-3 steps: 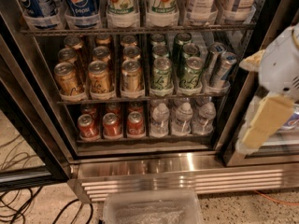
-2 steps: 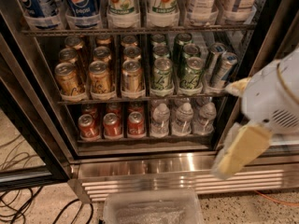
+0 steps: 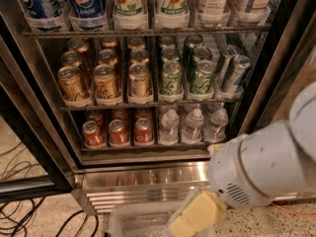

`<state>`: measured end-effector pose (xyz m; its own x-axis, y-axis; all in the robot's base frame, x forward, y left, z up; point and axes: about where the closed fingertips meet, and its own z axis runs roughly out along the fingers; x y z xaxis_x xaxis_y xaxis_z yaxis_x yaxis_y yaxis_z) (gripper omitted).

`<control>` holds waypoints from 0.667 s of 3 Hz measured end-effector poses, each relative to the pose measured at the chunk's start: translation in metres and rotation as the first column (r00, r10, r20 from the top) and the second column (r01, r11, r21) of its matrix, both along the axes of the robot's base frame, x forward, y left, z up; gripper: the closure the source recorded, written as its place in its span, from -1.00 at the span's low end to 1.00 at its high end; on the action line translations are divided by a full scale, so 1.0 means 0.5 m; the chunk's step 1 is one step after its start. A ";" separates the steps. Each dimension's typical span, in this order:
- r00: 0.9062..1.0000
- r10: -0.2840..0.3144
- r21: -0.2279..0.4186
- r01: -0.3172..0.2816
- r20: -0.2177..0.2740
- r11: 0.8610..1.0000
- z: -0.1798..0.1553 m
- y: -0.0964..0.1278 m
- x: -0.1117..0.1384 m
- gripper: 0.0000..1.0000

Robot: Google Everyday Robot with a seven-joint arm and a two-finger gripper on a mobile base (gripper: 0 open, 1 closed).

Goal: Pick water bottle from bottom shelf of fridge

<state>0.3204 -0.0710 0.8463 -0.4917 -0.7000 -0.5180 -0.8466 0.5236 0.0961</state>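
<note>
The fridge (image 3: 29,112) stands open before me with a black frame and wire racks. On the bottom shelf (image 3: 148,146) small clear water bottles with white caps stand in three lanes on the right. Red soda cans (image 3: 118,131) fill the shelf's left lanes. My gripper (image 3: 185,221) hangs low at the bottom centre-right, in front of the stainless slatted base (image 3: 148,181). It is below the bottles and holds nothing that I can see. My white arm (image 3: 261,167) covers the lower right.
Gold cans (image 3: 106,80) and green cans (image 3: 173,75) fill the middle rack. Large labelled soda cans (image 3: 86,1) stand on the top rack. A clear plastic bin (image 3: 133,221) sits on the floor under the gripper. Black cables (image 3: 29,216) lie at bottom left.
My arm and gripper have swung down and to the left, from beside the fridge's right frame to in front of the steel base. The bottles and cans have not moved.
</note>
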 end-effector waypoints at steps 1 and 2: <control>0.995 -0.079 0.000 0.079 -0.068 0.997 -0.087 0.067 -0.049 -1.00; 0.987 -0.123 -0.014 0.122 -0.107 0.992 -0.195 0.136 -0.080 -1.00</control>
<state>0.2803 -0.0031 0.7486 -0.6265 -0.6346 -0.4525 -0.7610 0.6236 0.1789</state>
